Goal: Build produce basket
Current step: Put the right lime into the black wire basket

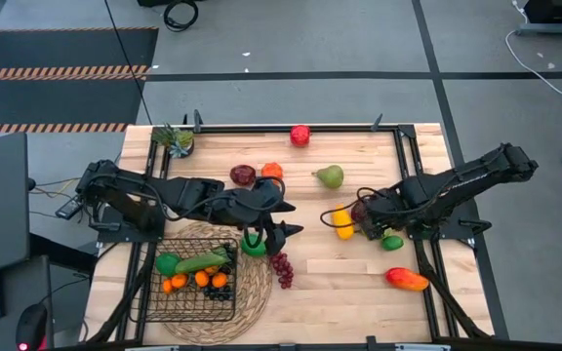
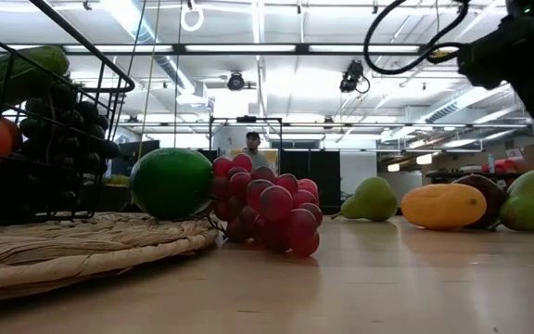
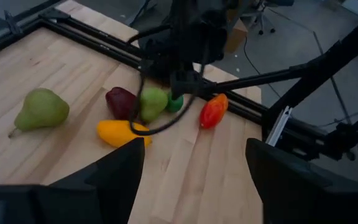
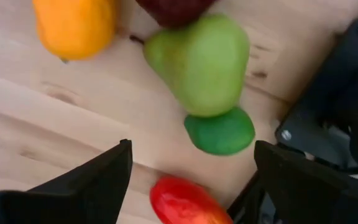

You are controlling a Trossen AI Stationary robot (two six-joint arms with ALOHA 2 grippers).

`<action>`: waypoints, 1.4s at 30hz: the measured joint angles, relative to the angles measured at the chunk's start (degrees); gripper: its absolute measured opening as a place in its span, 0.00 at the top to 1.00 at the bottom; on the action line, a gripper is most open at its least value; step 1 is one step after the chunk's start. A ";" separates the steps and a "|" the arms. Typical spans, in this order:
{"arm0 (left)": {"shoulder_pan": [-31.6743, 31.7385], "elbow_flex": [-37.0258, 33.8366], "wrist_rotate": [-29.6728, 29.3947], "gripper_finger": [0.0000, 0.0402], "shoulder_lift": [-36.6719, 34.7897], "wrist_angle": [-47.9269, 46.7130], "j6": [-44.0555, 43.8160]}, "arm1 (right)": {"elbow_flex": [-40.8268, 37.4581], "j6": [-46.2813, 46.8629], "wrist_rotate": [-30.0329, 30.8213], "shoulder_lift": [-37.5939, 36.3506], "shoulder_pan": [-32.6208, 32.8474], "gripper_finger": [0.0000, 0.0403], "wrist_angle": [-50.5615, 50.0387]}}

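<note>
Surface [image 1: 340, 283] is light wood; round straw mat [image 1: 252, 288] sits at its front-left. Basket [image 1: 156, 292] on the mat, holding a cucumber [image 1: 201, 261], a green fruit, oranges and dark grapes; contents partly hidden by mesh. Left gripper [image 1: 273, 220] hangs over the mat's back edge, fingers spread, nothing between them; it hides part of a lime [image 1: 253, 244]. Right gripper [image 1: 367, 218] open above the right-side cluster: yellow squash [image 1: 343, 224], dark red fruit mostly covered, green pear [image 4: 201, 62], small lime [image 4: 220, 131]. Red grapes [image 1: 282, 268] lie just beside the mat. Mango [image 1: 407, 279] apart, front-right.
</note>
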 joint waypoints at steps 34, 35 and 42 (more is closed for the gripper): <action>-0.07 0.00 0.92 0.29 -0.08 -0.06 -2.49 | -15.70 -18.53 -3.54 0.02 12.71 0.16 12.94; -0.07 0.00 0.92 0.29 -0.09 -0.03 -2.49 | -15.67 -19.28 -3.41 0.02 12.71 0.16 12.85; -0.04 0.00 0.89 0.29 -0.11 -0.04 -4.19 | -15.67 -23.47 0.27 0.02 12.93 0.16 12.56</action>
